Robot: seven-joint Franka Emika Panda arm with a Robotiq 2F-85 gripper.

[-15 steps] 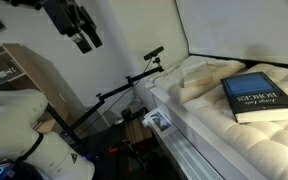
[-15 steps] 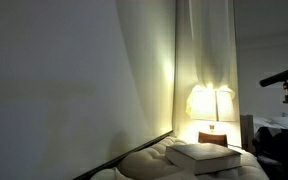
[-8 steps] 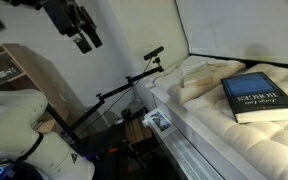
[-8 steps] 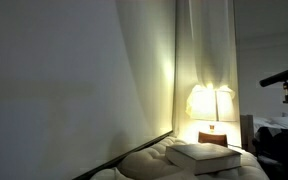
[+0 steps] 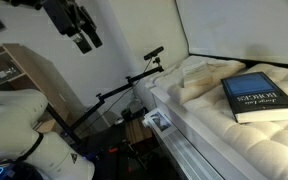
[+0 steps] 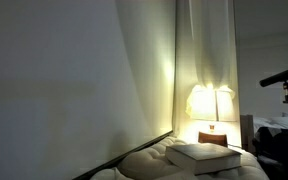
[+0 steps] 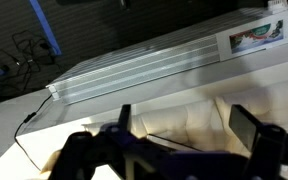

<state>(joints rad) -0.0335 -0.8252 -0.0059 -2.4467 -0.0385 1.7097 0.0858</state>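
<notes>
Gripper (image 5: 84, 44) spread, well apart from one book (image 5: 261, 96) on white bedding (image 5: 199, 102); one lamp (image 6: 211, 103).

The place looks like a bedroom in a home. A bed (image 5: 199, 100) with pale padded bedding has a blue book (image 5: 261, 96) lying on it, and in an exterior view a lit table lamp (image 6: 211, 103) glows beside long light curtains (image 6: 149, 60). A wooden shelf unit (image 5: 6, 66) stands by the wall, and a camera stand (image 5: 134, 82) is set up at the bedside.
</notes>
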